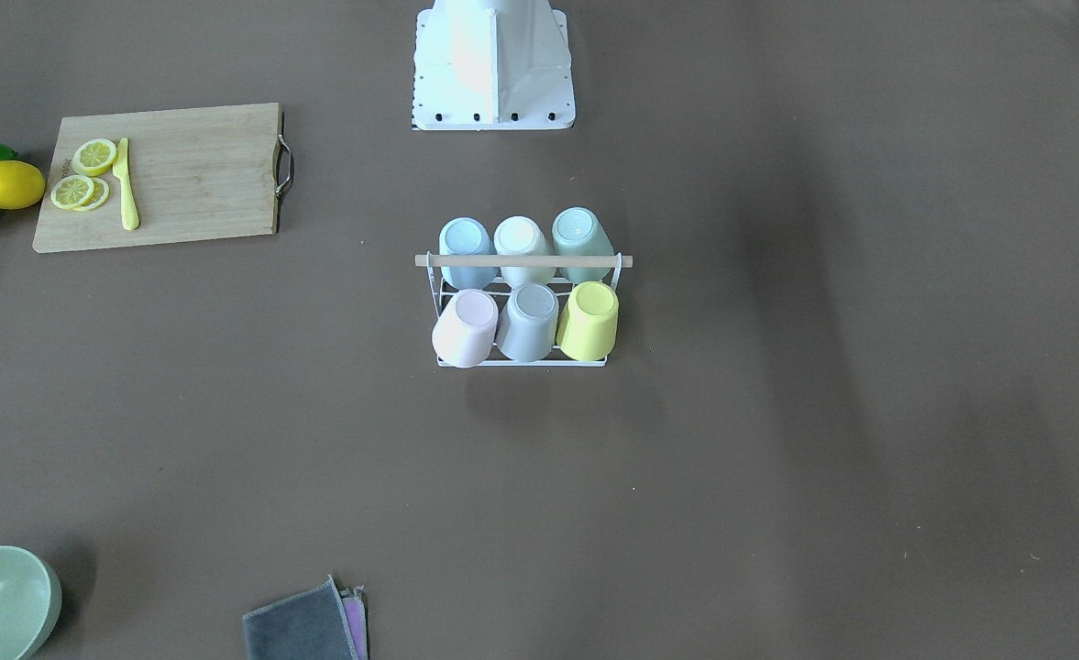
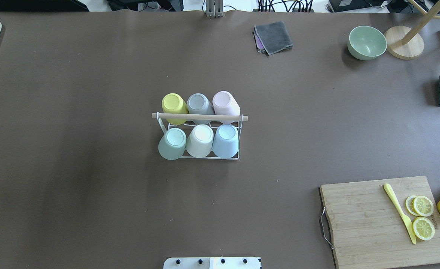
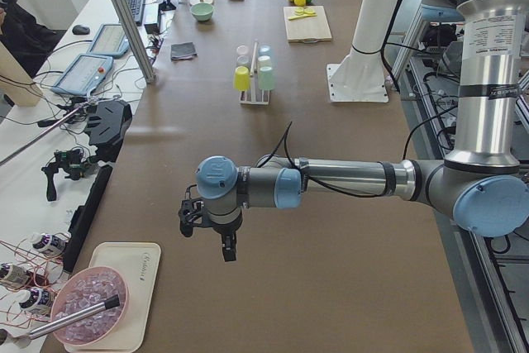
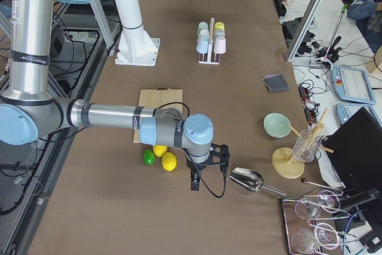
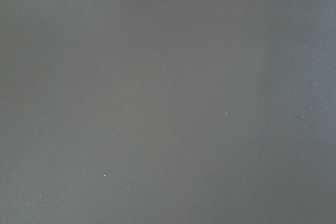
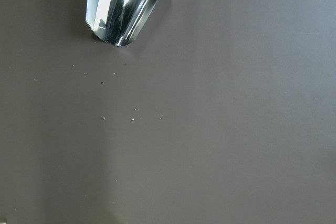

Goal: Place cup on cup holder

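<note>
The cup holder [image 2: 199, 117] stands on the tabletop [image 2: 92, 194], far from my left end effector [image 3: 207, 241] and right end effector [image 4: 206, 174]; I cannot tell whether either is apart or together.

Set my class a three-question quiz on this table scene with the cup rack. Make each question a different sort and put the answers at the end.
1. How many cups sit bottom-up on the cup holder?
2. True or false: the yellow knife lies on the wooden cutting board beside the lemon slices.
3. In the overhead view, which cup sits between the yellow cup and the pink cup? A) blue B) grey C) white

Key: 1. six; 2. true; 3. B, the grey cup.
</note>
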### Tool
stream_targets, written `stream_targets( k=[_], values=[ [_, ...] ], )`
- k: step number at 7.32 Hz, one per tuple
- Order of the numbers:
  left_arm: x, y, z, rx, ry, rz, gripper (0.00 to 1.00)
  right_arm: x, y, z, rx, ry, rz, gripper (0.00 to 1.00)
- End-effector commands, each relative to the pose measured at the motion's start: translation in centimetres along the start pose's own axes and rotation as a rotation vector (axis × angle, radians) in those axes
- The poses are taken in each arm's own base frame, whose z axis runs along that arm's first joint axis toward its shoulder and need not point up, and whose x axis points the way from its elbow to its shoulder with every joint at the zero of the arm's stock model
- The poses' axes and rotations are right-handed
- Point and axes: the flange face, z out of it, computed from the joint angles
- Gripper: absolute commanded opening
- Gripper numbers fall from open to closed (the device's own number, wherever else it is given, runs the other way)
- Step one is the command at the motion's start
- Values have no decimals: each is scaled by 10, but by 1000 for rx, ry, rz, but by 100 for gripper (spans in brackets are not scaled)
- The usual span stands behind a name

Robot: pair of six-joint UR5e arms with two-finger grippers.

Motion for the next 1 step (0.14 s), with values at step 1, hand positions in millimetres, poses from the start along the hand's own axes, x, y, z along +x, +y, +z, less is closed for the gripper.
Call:
stream_targets(
  k=[1],
  values=[
    [-9, 5, -16, 33, 3, -15, 98, 0, 0, 0, 0, 0, 0, 100]
  ],
)
